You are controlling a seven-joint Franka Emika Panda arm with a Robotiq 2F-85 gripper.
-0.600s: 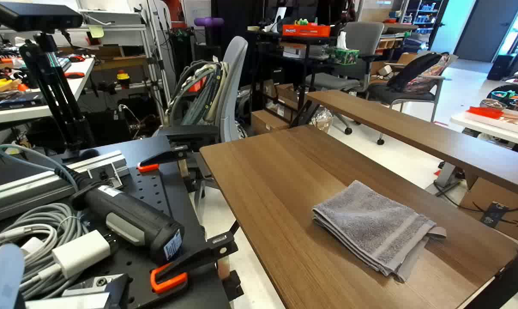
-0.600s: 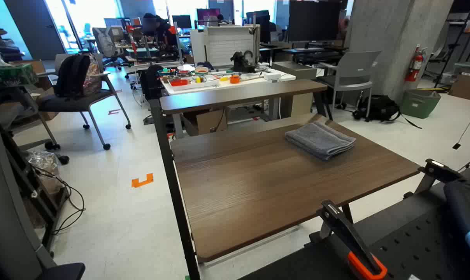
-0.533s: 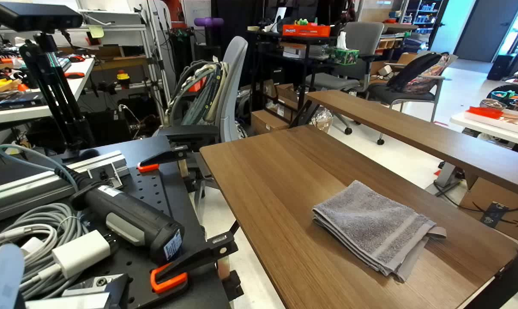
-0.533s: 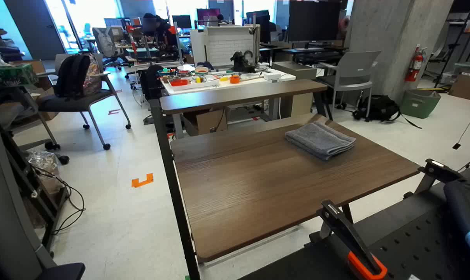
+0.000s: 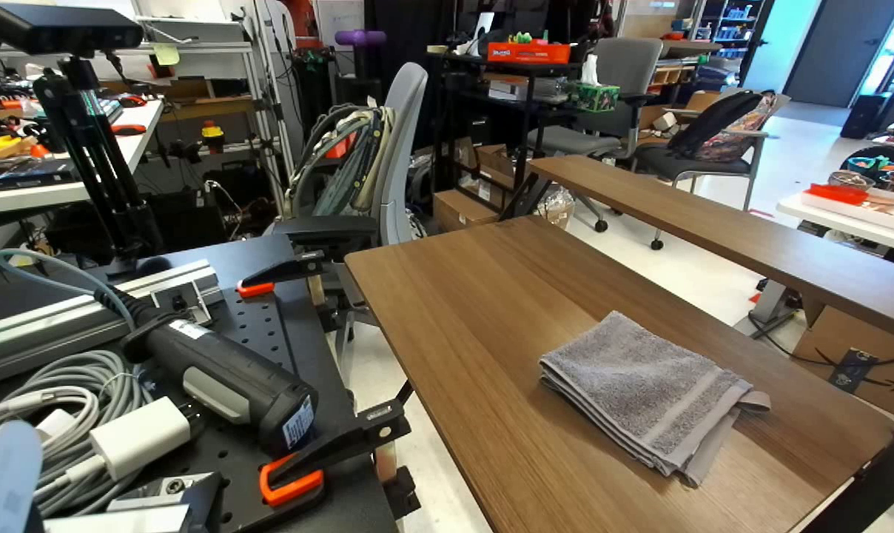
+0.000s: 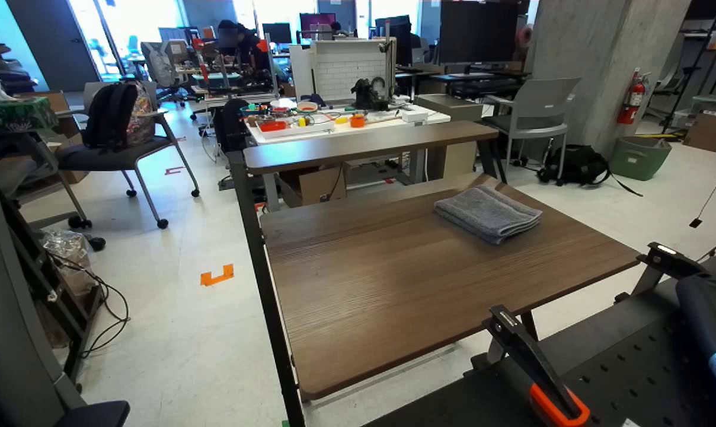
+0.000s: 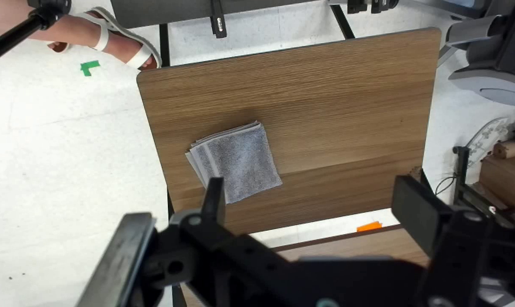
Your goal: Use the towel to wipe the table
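The towel is a grey folded cloth lying on the table, apart from my gripper. It shows in both exterior views (image 5: 639, 392) (image 6: 485, 213) and left of centre in the wrist view (image 7: 247, 157). The table has a brown wood-grain top with a thin dark edge, seen in both exterior views (image 5: 469, 318) (image 6: 382, 284) and in the wrist view (image 7: 347, 111). My gripper (image 7: 311, 181) is wide open and empty, high above the table. Its left finger covers a small part of the towel's near edge in the wrist view. The gripper is out of sight in both exterior views.
A narrow raised wooden shelf (image 5: 721, 222) (image 6: 370, 142) runs along one long side of the table. A black post (image 6: 257, 261) stands at a table end. A black bench with clamps (image 5: 291, 481) adjoins the opposite side. A person's foot (image 7: 129, 47) is near a corner.
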